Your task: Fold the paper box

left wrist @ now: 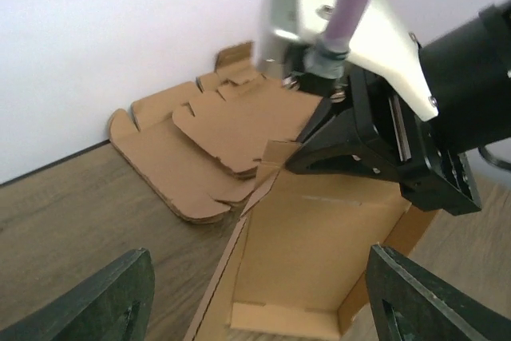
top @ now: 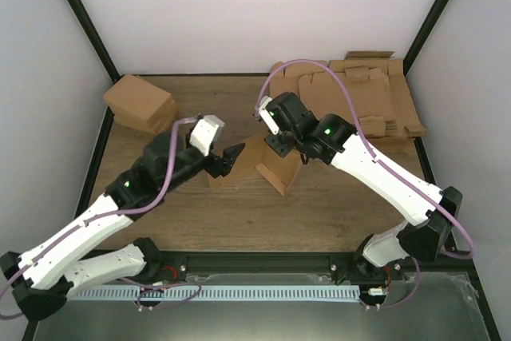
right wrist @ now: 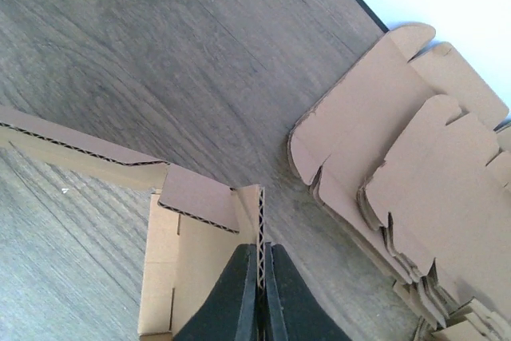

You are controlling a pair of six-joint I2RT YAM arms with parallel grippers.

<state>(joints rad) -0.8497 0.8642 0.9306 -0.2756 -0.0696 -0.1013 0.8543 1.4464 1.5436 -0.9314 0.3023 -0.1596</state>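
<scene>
Brown corrugated card throughout. Well left of the flat sheet stack (top: 363,97), piled cartons (top: 144,103). Closer to the stack, left gripper (top: 231,159) with fingers spread wide, gripping nothing. Just left of and nearer than the stack, paper box (top: 275,169), half-raised, open on top, nothing seen inside. Right gripper (top: 281,146) pressed together on its upright wall edge. Probably light, stiff across panels, limp at creases, easily dented; best pinched by wall edges or flaps near a crease.

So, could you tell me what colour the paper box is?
The paper box is plain brown, clearest from the left wrist.
</scene>
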